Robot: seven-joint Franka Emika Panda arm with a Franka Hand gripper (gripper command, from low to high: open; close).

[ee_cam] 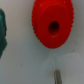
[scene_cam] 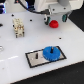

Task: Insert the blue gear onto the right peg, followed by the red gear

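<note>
Gripper (scene_cam: pixel 54 19) hovering directly over the red gear (scene_cam: pixel 54 23), blue gear (scene_cam: pixel 50 52) already seated on the plate.

In the exterior view the arm hangs low over the white table (scene_cam: pixel 15 60), and the red gear lies flat just beneath it; the fingers are spread wide, one on either side of the gear. The wrist view looks straight down on the red gear (ee_cam: pixel 51 23), its centre hole visible. Well away from the gripper, nearer the camera, the blue gear lies on the silver-grey plate (scene_cam: pixel 36 58) with a black border, covering the right peg; a shorter dark pin (scene_cam: pixel 38 55) stands beside it.
</note>
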